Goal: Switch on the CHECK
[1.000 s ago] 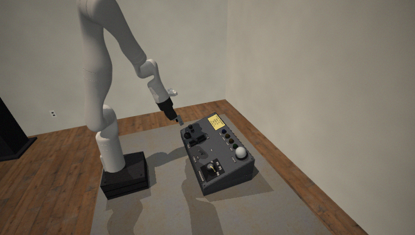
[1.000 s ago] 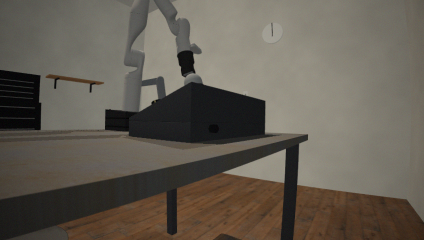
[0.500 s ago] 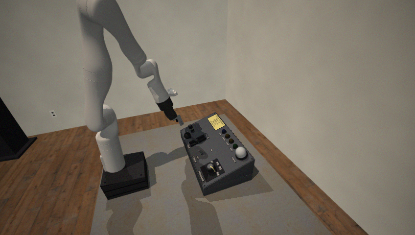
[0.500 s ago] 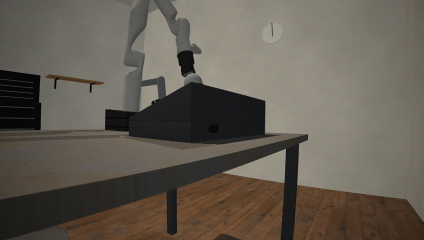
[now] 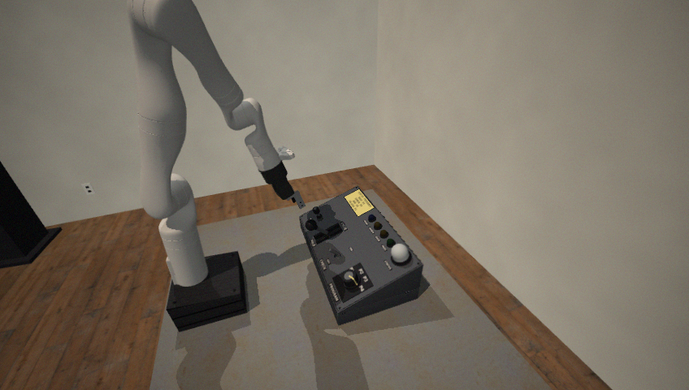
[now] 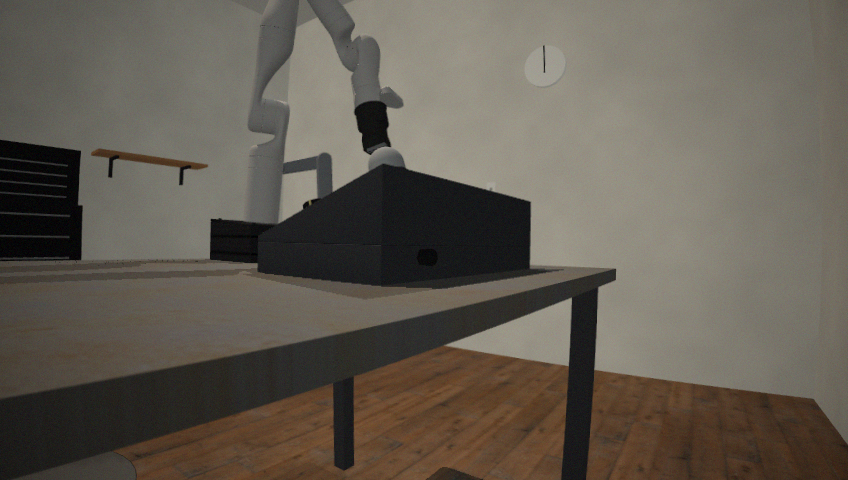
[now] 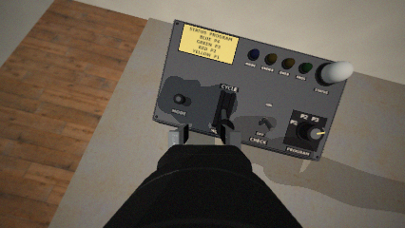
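The dark console sits on the grey table mat; it also shows in the wrist view. The CHECK toggle is a small grey lever above its label, near the panel's front edge, between the CYCLE slider and the PROGRAM knob. My gripper is open and empty. It hangs in the air above the panel's front edge, left of CHECK, near the CYCLE slider. In the top view the gripper hovers over the console's far corner.
The panel also carries a MODE button, a yellow status card, several coloured lamps and a white dome. The robot base stands left of the console. A wall is close on the right.
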`<state>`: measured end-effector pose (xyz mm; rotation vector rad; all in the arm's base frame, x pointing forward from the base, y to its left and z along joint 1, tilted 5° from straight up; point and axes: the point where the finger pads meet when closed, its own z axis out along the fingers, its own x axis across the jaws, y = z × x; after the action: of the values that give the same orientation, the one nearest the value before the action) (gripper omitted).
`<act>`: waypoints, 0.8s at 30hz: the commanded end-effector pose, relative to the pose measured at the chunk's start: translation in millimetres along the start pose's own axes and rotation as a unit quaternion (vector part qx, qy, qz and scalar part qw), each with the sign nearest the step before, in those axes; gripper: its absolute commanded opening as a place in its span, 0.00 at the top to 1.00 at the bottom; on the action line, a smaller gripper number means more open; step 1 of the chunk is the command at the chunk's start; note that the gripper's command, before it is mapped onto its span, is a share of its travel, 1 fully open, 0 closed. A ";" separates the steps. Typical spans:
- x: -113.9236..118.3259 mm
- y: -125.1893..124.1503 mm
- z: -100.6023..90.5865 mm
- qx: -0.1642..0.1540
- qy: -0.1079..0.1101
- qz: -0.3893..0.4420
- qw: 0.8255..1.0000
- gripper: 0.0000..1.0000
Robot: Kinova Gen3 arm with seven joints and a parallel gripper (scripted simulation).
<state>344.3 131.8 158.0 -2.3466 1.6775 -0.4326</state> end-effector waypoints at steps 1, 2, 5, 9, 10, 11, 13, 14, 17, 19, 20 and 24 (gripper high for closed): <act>-0.1 -0.4 -0.2 0.001 0.000 0.000 1.000 0.00; -0.1 -0.4 -0.2 0.001 0.000 0.000 1.000 0.00; -0.1 -0.4 -0.2 0.001 0.000 0.000 1.000 0.00; -0.1 -0.4 -0.2 0.001 0.000 0.000 1.000 0.00; -0.1 -0.4 -0.2 0.001 0.000 0.000 1.000 0.00; -0.1 -0.4 -0.2 0.001 0.000 0.000 1.000 0.00; 0.0 -0.4 -0.2 0.000 0.000 0.000 1.000 0.00; 0.3 -0.4 -0.1 0.000 0.000 0.000 1.000 0.00; 2.4 -0.4 0.4 -0.001 0.000 0.000 1.000 0.00; 2.4 -0.4 0.4 -0.001 0.000 0.000 1.000 0.00; 3.8 -0.3 0.8 -0.001 0.000 0.000 1.000 0.00; 13.1 0.1 3.2 -0.005 0.000 -0.001 1.000 0.00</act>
<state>346.3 127.0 156.8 -2.3654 1.6613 -0.4263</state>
